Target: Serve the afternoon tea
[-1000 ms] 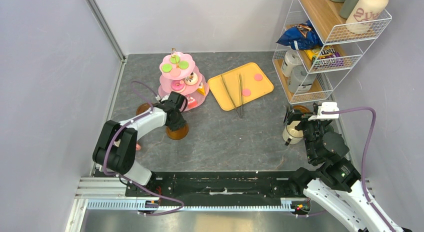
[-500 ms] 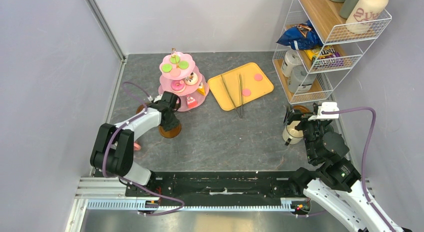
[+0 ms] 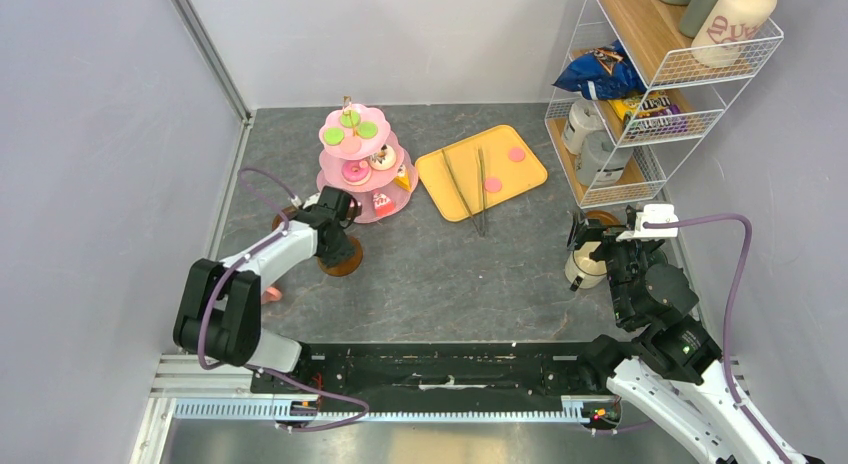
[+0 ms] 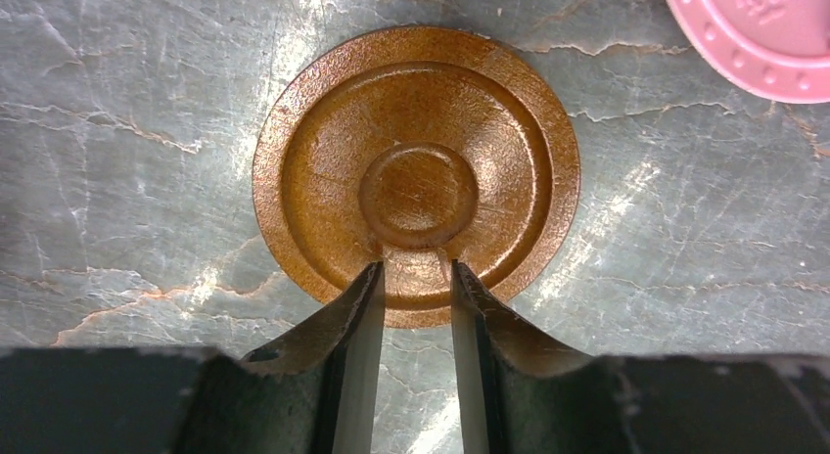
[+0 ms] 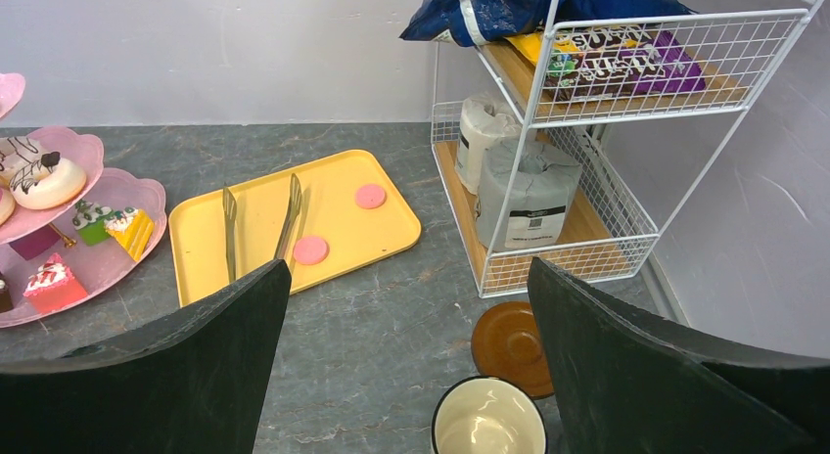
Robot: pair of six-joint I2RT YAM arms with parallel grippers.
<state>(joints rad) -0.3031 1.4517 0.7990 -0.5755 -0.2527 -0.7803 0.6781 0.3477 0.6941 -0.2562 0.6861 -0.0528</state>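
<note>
- Left wrist view: brown saucer (image 4: 418, 131) flat on the grey table, on the near side of the pink stand (image 4: 744, 43), close to its bottom tier but not touching.
- Left claw (image 4: 416, 268) narrowed to a slim gap, both tips just above the saucer's near rim; bare saucer showing in the gap, so nothing looks pinched.
- Likely step: leaving this saucer at its serving spot in front of the stand and moving on.
- Keep both tips clear of the saucer; otherwise a risk of tipping the far rim up or knocking the saucer sideways.
- Move low and slow, clear of the stand's scalloped edge, to avoid jolting the cakes (image 5: 54, 283) and donuts (image 5: 44, 180) on its tiers.
- Lift off vertically, without dragging the rim along.
- Right claw (image 5: 408, 278) spread wide and empty, hovering over a cream mug (image 5: 488, 420) and a second saucer (image 5: 511, 346), well to the right of the stand, beyond the yellow tray (image 3: 525, 172).
- Leave the saucer's centre free for a mug.
</note>
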